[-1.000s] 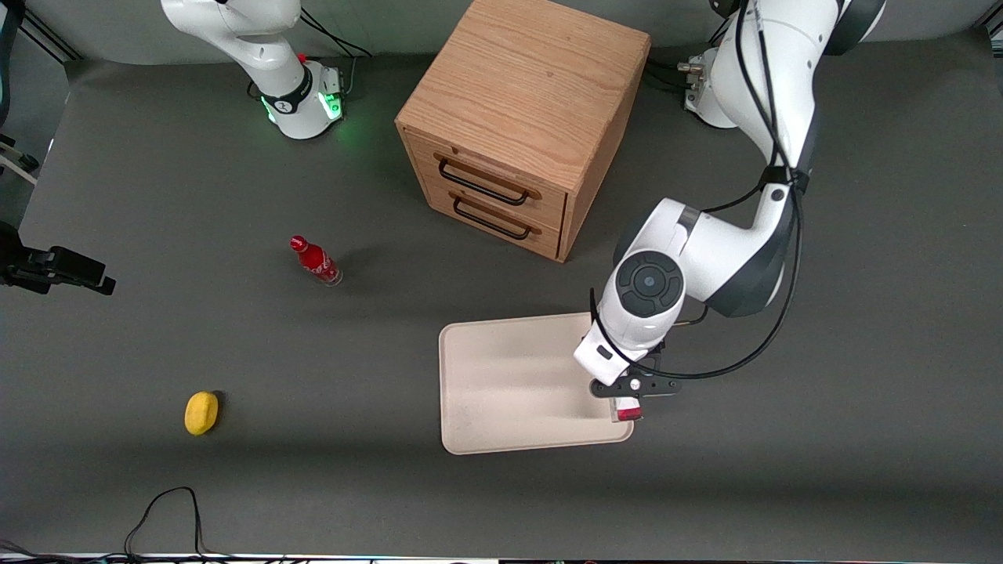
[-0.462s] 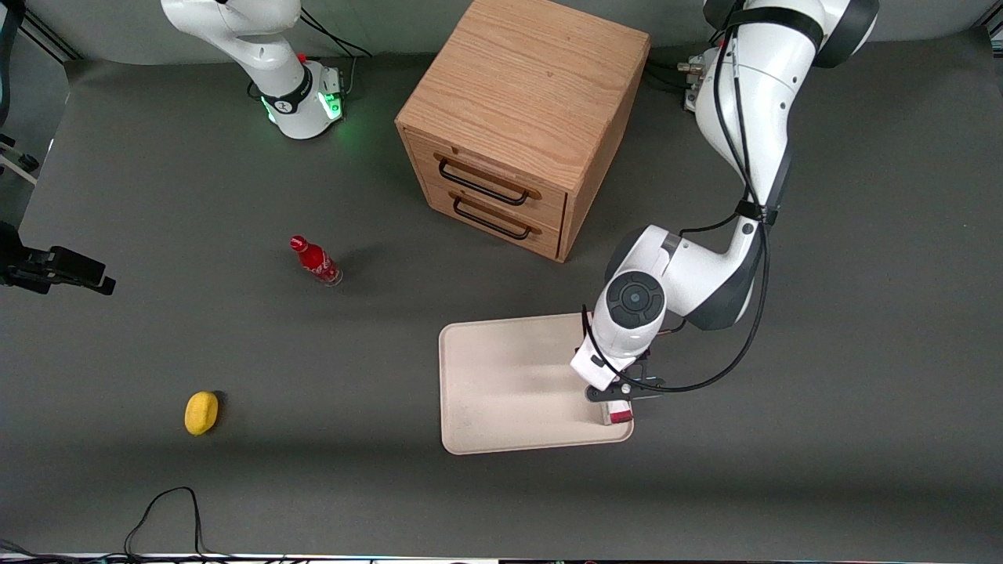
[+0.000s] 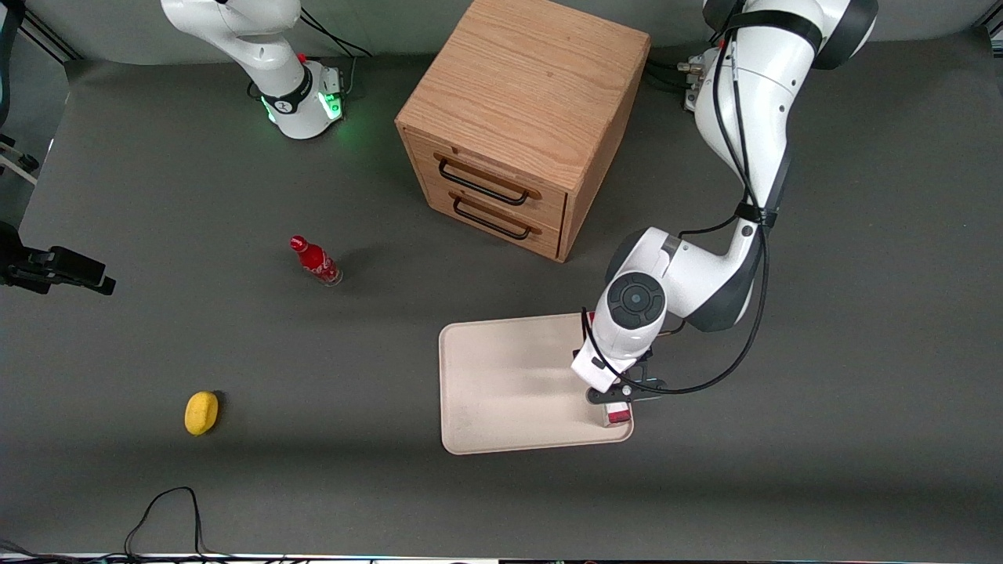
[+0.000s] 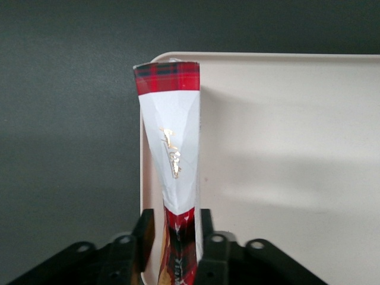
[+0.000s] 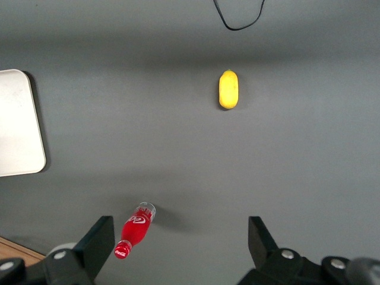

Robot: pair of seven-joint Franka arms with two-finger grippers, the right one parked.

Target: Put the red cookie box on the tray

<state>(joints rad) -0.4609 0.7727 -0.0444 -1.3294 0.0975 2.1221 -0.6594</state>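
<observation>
The red cookie box (image 4: 172,136) is a slim dark red box with a white section and a tartan end. It sits between the fingers of my left gripper (image 4: 176,231), which is opening around its red part. In the front view the gripper (image 3: 619,401) is low over the cream-white tray (image 3: 501,384), at the tray corner nearest the front camera on the working arm's side. Only the end of the box (image 3: 619,416) shows under the wrist. The box runs along the tray's rim (image 4: 144,148), just inside it. Whether it touches the tray I cannot tell.
A wooden drawer cabinet (image 3: 525,117) stands farther from the front camera than the tray. A small red bottle (image 3: 316,261) and a yellow object (image 3: 201,412) lie toward the parked arm's end of the table. A black cable (image 3: 164,509) loops near the front edge.
Over the last second the left arm came down and shifted slightly inward over the tray's corner with the box. In the last half second it hardly moved.
</observation>
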